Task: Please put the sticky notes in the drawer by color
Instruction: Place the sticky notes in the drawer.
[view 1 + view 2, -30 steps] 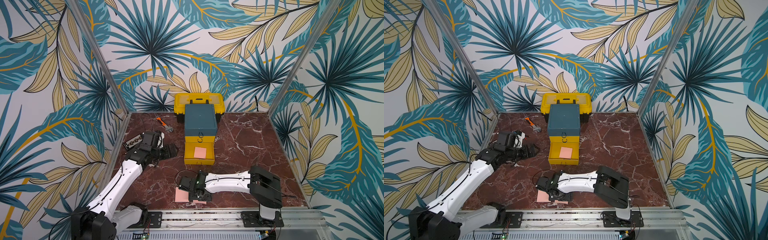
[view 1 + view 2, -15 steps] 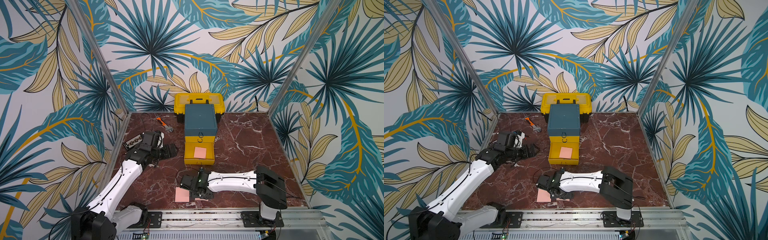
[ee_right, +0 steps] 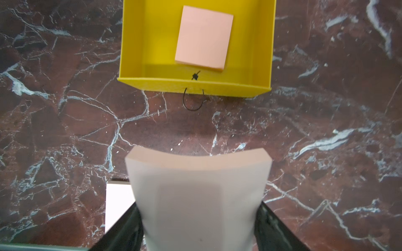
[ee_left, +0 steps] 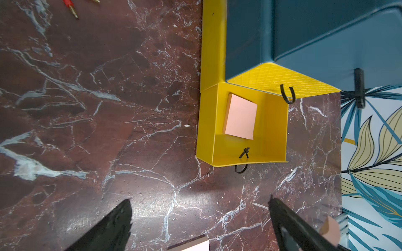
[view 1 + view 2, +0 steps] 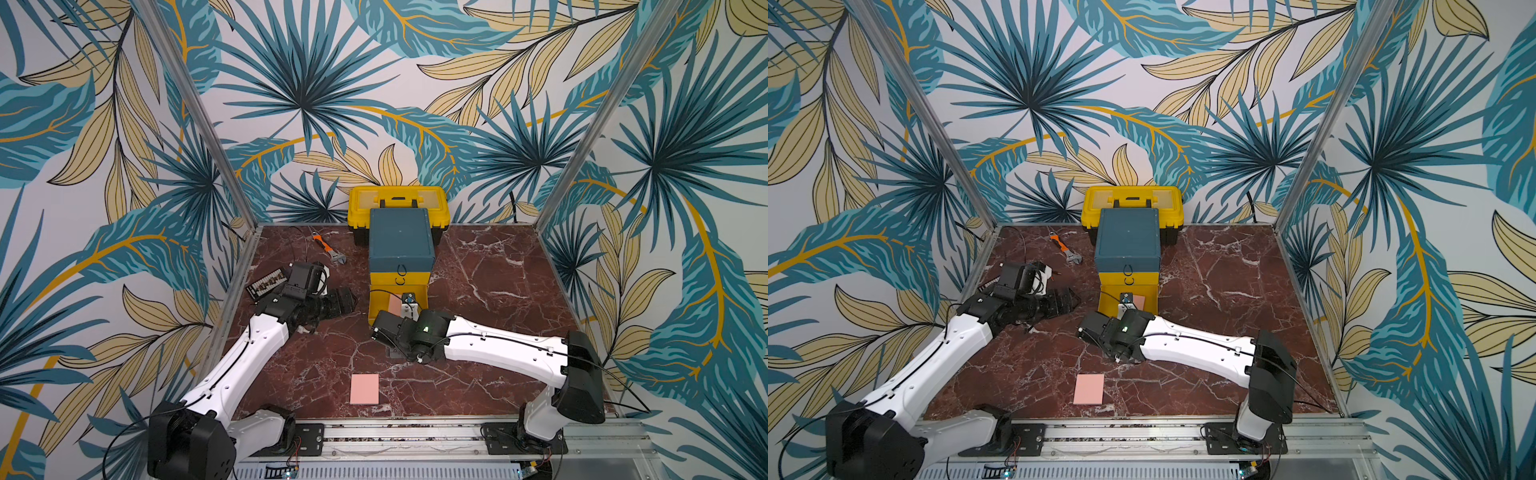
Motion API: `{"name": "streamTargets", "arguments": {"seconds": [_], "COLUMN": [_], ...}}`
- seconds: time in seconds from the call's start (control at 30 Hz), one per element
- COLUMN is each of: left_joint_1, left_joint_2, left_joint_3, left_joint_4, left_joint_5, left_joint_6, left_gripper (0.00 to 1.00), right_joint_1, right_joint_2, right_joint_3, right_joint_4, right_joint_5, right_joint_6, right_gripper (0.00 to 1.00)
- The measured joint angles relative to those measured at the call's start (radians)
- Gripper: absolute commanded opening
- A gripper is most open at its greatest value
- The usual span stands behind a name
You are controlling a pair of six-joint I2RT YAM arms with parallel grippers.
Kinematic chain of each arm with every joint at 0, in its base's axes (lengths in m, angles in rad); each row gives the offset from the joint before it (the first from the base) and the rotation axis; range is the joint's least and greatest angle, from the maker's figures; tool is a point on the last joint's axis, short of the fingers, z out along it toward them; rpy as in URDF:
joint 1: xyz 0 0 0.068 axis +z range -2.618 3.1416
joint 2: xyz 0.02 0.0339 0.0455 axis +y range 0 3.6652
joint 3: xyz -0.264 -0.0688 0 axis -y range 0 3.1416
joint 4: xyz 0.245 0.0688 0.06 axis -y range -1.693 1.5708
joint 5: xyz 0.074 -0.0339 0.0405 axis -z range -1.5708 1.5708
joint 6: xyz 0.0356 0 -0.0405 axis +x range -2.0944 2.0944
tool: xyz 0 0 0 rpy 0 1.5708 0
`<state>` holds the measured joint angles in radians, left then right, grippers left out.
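Well, both top views give me a glossy red-brown marble table [image 5: 498, 291] boxed in by leaf-print walls [image 5: 124, 208], a flat pink pad [image 5: 364, 389] near its front edge and the boxy teal cabinet [image 5: 401, 239] at the back. Left wrist: my left gripper [image 4: 199, 200] gapes wide over bare stone, facing the pulled-out yellow drawer [image 4: 206, 121] with a second pink pad [image 4: 240, 117] lying inside. Right wrist: my right gripper [image 3: 199, 206] clamps a third pink pad [image 3: 198, 184], bowed between the fingers, near that drawer's front.

Bare marble [image 3: 195, 130] between right claw [image 3: 198, 206] and open yellow drawer [image 3: 152, 84]
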<state>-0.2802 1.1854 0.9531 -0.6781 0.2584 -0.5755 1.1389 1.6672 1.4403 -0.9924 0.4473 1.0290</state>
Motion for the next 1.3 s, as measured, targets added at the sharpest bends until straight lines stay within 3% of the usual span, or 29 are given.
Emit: {"name": "streamTargets", "arguments": {"seconds": [0.53,1.3], "left_joint_1": [0.014,0.043], "left_joint_2": [0.041,0.105], "left_joint_3": [0.034,0.086], "left_joint_4": [-0.008,-0.049], "left_joint_5": [-0.052,-0.065], "left_joint_6": [-0.053,-0.063], "left_gripper": [1.0,1.0], "right_joint_1": [-0.188,-0.265], "right_joint_2": [0.021,0.201], "right_joint_3": [0.053,0.022], "right_joint_4": [0.24,0.462], "right_joint_5": [0.023,-0.026], "right_joint_6": [-0.299,-0.386], "right_gripper": [0.75,0.75]}}
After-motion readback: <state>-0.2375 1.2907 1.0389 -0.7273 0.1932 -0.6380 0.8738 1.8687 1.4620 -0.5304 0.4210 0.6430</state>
